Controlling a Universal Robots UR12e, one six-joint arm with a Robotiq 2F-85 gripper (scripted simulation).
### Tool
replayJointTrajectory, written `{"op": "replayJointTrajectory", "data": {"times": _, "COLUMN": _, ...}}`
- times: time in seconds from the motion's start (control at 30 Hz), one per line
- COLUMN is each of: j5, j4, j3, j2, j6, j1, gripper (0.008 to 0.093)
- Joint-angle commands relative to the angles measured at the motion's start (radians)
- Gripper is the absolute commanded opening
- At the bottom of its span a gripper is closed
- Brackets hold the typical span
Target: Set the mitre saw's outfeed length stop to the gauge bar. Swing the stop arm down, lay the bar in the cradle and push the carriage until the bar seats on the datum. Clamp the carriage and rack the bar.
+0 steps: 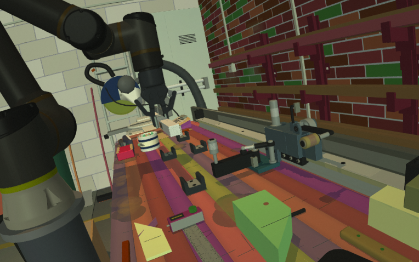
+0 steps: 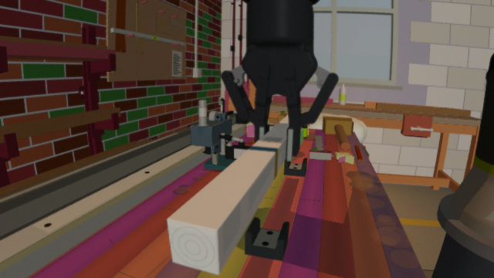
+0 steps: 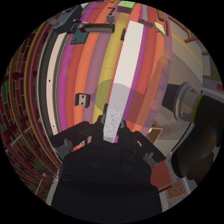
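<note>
Over the far end of the striped bench, my gripper (image 1: 159, 119) is closed on the pale wooden gauge bar (image 2: 231, 193), its fingers clamped on the bar's two sides, and the bar hangs level above the bench top. Black U-shaped cradle blocks (image 1: 192, 183) (image 2: 267, 238) sit on the bench below and beside it. Further along, the blue-grey stop carriage (image 1: 289, 140) sits on the grey rail by the brick wall. Its black stop arm (image 1: 233, 165) lies low across the bench, beside a teal clamp base (image 1: 262, 166).
A green block (image 1: 265, 222) stands at the near end of the bench, with a small grey and magenta gauge (image 1: 185, 219), a yellow note (image 1: 153, 238) and a cream block (image 1: 392, 213). A striped tape roll (image 1: 148, 140) and a red box (image 1: 125, 153) sit near my gripper.
</note>
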Motion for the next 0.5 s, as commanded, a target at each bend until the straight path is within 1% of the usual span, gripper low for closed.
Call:
{"op": "replayJointTrajectory", "data": {"times": 0.0, "j5": 0.000, "j4": -0.003, "j3": -0.005, "j2": 0.004, "j6": 0.014, "j1": 0.014, "gripper": 0.0080}}
{"op": "replayJointTrajectory", "data": {"times": 0.23, "j5": 0.000, "j4": -0.016, "j3": -0.022, "j2": 0.033, "j6": 0.111, "j1": 0.111, "gripper": 0.0080}}
{"op": "replayJointTrajectory", "data": {"times": 0.47, "j5": 0.000, "j4": -0.023, "j3": -0.033, "j2": 0.051, "j6": 0.162, "j1": 0.162, "gripper": 0.0080}}
